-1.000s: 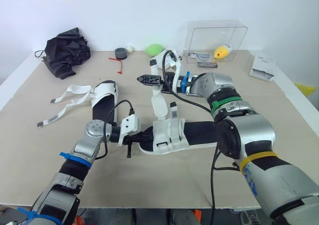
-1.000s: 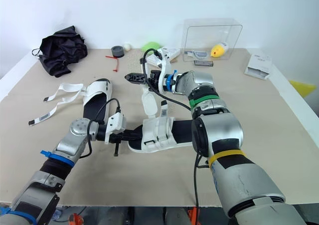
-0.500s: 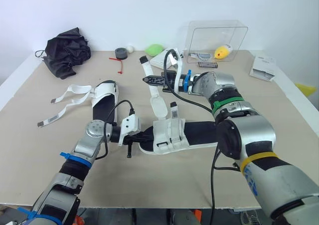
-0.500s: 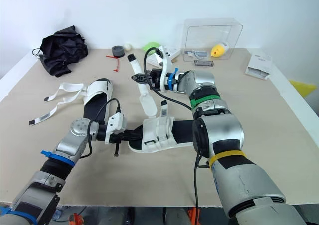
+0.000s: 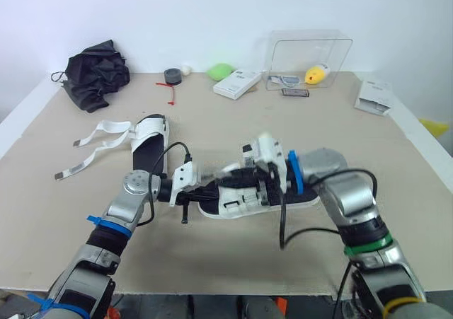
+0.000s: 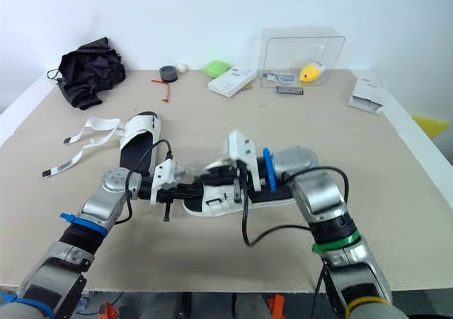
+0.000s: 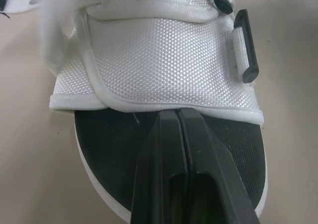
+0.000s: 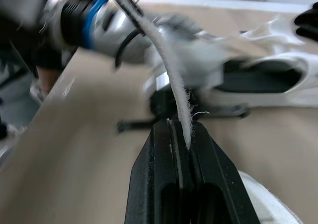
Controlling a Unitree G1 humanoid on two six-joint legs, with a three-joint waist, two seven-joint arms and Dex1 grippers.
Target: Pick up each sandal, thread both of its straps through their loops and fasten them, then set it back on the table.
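Open lanes: the bare beige tabletop (image 5: 212,117) between the far row and the centre, its right side, and its near edge. Obstacles: at centre, a white-and-black sandal (image 5: 241,195), with the left gripper (image 7: 177,112) closed at its toe and the right gripper (image 8: 180,127) pinching its white strap (image 8: 169,65). At left, a second white sandal (image 5: 148,138) trails loose straps (image 5: 92,138). Along the far edge stand a black cloth bundle (image 5: 95,71), a white carton (image 5: 238,83) and a clear plastic box (image 5: 309,57). A black cable (image 5: 297,230) loops at near right.

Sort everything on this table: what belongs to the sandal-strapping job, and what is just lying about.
Job:
- near sandal, left gripper shut at its toe
- its strap, pinched in the right gripper
- far sandal, straps loose

Lying about:
- black cloth
- tape roll
- green lump
- white box
- clear case
- leaflet
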